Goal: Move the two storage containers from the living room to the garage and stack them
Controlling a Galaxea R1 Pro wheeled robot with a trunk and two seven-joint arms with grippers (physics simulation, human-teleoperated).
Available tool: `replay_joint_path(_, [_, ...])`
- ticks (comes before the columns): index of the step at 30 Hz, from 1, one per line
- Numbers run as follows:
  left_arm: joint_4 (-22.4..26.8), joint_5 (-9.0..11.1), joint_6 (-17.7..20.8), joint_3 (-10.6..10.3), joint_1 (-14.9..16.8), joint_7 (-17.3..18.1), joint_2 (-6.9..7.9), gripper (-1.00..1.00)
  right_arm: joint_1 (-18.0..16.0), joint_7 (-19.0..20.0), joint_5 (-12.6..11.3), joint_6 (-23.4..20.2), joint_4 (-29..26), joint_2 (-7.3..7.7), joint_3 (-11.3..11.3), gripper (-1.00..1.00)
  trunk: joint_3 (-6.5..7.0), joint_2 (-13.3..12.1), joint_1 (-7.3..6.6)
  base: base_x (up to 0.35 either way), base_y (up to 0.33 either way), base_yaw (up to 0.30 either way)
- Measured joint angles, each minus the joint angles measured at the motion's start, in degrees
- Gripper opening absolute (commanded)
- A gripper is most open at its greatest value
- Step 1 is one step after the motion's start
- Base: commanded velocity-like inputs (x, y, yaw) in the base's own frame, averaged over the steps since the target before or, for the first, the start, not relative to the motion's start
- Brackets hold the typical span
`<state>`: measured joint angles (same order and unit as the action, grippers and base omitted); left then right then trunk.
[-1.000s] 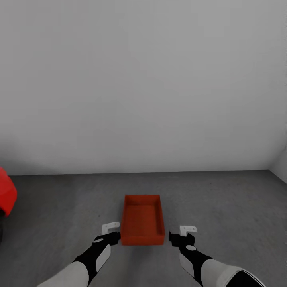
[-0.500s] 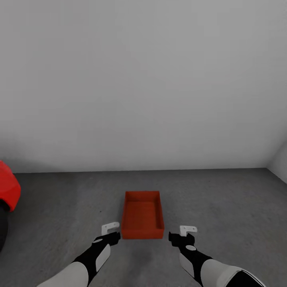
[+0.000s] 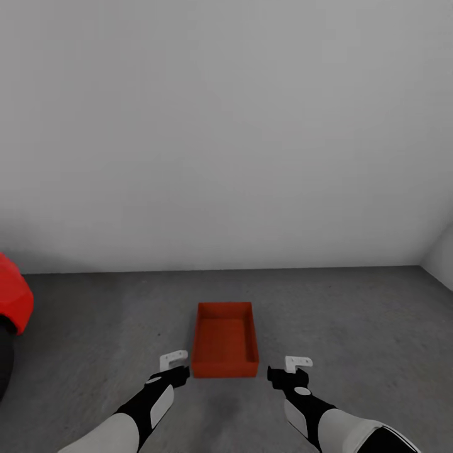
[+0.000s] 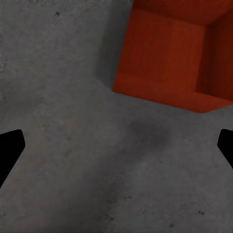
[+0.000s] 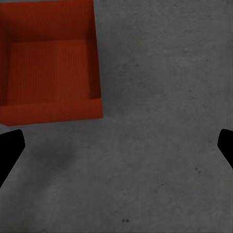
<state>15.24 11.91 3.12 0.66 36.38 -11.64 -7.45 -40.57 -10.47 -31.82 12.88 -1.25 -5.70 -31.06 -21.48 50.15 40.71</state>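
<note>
The storage container [image 3: 224, 340], 1 orange-red open-top bin, sits on the dark grey concrete floor [image 3: 352, 314] at lower centre of the head view, its long side running away from the robot toward the plain white wall [image 3: 226, 126]. It is empty: the ribbed inner bottom is bare. Only this 1 bin is in sight, so the stack of 2 is not yet made.

The left gripper [image 3: 174, 363] hangs at the lower left of the bin's near end and the right gripper [image 3: 297, 366] at its lower right, each apart from the walls and holding nothing. Both sets of fingers are spread wide; in the left wrist view the dark fingertips [image 4: 10, 150] sit at the frame's opposite edges with bare concrete between them, and the bin fills the upper right corner. In the right wrist view it sits at upper left.

I judge the bin light and stiff, with thin smooth plastic walls that could slip in a pinch. The best hold looks like a wall's top edge clamped from inside and outside, or both grippers pressing the 2 long sides.

A red car [image 3: 11, 302] shows at the left edge.
</note>
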Motion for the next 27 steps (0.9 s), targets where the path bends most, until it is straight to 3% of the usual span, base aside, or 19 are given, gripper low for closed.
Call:
replay_joint_path(13, [-1.0, 0.1, 0.5, 0.0, 0.0, -0.2, 0.49, 1.0, 0.0, 0.0, -0.1, -0.1, 0.1, 0.0, 0.1, 1.0, 0.98, 0.0, 0.0, 0.0, 0.0, 0.0])
replay_joint_path(20, [-7.4, 0.1, 0.4, 0.0, 0.1, 0.2, 1.7, 1.0, -0.1, 0.0, -0.1, -0.7, 1.3, 0.18, 0.0, 1.0, 1.6, 0.0, 0.0, 0.0, 0.0, 0.0])
replay_joint_path(27, [-10.4, 0.3, 0.9, -0.1, 0.1, 0.0, 2.8, 1.0, 0.0, -0.1, -0.1, -0.9, 2.2, 0.35, 0.0, 1.0, 2.22, 0.0, 0.0, 0.0, 0.0, 0.0])
